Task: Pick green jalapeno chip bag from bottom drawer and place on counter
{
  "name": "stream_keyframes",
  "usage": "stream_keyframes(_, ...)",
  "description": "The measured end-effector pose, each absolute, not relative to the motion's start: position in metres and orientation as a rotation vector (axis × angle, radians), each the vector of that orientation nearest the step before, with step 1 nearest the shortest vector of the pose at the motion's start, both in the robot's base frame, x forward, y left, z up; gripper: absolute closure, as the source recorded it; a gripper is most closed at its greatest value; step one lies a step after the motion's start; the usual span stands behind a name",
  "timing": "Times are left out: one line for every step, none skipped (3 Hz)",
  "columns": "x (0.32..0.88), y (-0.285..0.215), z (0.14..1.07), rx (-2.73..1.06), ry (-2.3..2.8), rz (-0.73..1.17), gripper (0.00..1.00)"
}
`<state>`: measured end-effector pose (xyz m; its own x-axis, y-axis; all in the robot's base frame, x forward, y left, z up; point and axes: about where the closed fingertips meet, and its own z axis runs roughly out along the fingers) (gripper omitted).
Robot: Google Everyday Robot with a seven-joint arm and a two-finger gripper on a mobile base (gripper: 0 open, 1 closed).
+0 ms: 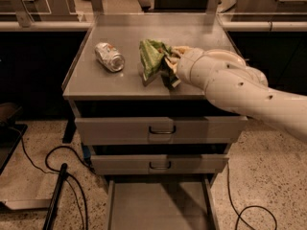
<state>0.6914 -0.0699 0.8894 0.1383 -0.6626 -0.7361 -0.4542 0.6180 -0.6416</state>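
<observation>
Bag: the crinkly green foil jalapeno chip bag (151, 57) stands nearly upright at the middle of the flat grey metal counter (120, 83), its lower corner touching the surface. It is out of the drawer and at its goal.
Grip: the cream two-finger gripper (168, 74) sits at the bag's right side, clenched on the foil as far as I can judge. That pinch would explain why so limp a bag stands on edge.
Arm: the cream jointed arm (230, 83) reaches in from the right, low over the counter's front edge, which suits setting down.
Neighbour: a crushed silver can (109, 56) lies on its side left of the bag, apart from it.
Drawer: the wide grey bottom drawer (158, 202) is pulled out, with only its bare floor showing.
Stage: placement appears almost done; letting go remains.
</observation>
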Motion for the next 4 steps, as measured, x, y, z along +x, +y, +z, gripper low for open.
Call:
stream_keyframes(0.709, -0.079, 0.891, -0.987, 1.502, -0.218, 1.0)
stream_keyframes(0.717, -0.081, 0.879, -1.007, 1.521, -0.221, 1.0)
stream_keyframes(0.717, -0.081, 0.879, -1.007, 1.522, -0.22, 0.84)
stream_keyframes(0.717, -0.081, 0.879, -1.007, 1.522, -0.22, 0.63)
